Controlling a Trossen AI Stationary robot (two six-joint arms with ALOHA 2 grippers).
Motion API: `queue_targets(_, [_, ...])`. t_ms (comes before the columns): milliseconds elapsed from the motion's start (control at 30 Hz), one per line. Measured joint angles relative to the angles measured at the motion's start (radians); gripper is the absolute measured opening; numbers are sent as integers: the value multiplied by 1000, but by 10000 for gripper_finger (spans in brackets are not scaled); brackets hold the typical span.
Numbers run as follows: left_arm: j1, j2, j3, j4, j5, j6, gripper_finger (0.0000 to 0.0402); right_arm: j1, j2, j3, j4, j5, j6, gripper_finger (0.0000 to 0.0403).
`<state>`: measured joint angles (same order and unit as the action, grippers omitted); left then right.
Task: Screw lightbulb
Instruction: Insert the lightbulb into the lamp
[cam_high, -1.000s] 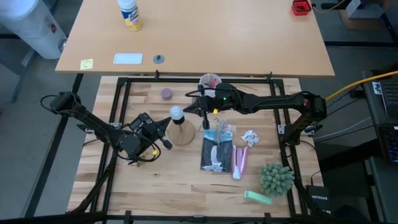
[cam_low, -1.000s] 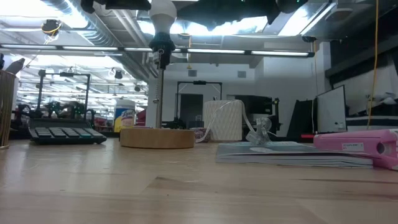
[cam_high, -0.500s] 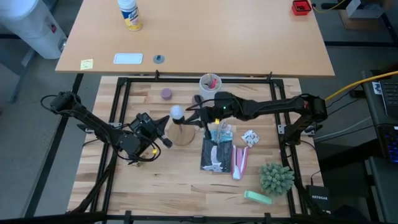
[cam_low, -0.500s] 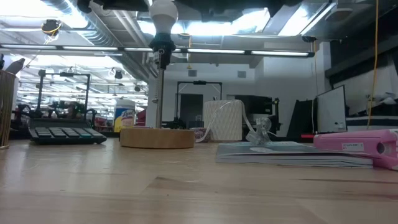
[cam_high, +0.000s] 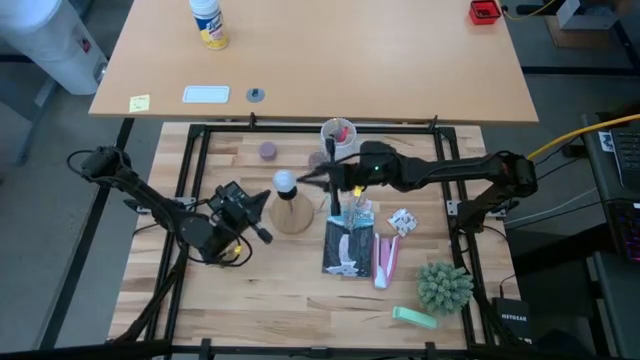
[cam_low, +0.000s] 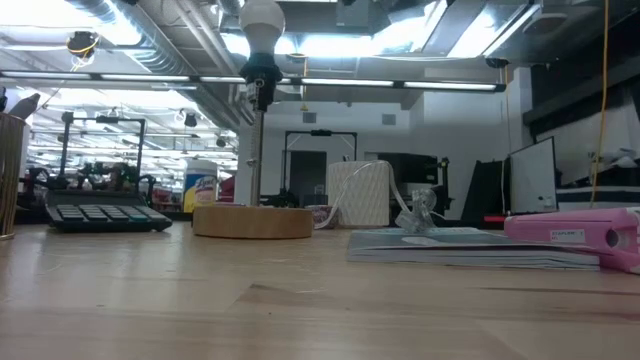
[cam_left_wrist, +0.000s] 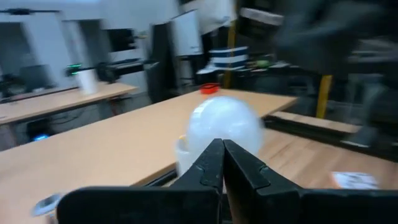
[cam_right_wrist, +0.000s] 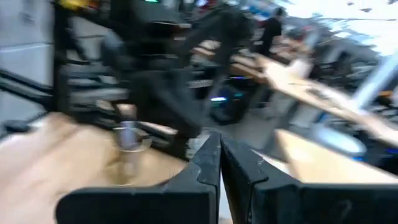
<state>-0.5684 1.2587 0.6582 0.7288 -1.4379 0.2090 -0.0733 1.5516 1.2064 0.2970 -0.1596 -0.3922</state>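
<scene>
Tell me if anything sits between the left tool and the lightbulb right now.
Nothing visible does. The shut left tool sits just beside the wooden stand, facing the lightbulb already on top of its socket post.

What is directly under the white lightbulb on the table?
The lightbulb sits on top of a black socket post, which stands on a round wooden disc. Its screw base is hidden inside the socket, so how deep it sits cannot be seen.
</scene>
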Motion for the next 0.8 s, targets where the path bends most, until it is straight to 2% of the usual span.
queue_targets(67, [-3, 0, 0, -4, 66, -14, 1, -20, -2, 0, 14, 29, -14, 17])
queue_targets(200, [9, 0, 0, -13, 157, -27, 1, -78, 12, 0, 21, 13, 7, 17])
queue_targets(433, [51, 0, 0, -22, 159, -28, 1, -124, 52, 0, 25, -73, 80, 17])
queue_targets(800, [75, 1, 0, -120, 157, -125, 1, -123, 95, 1, 42, -127, 102, 17])
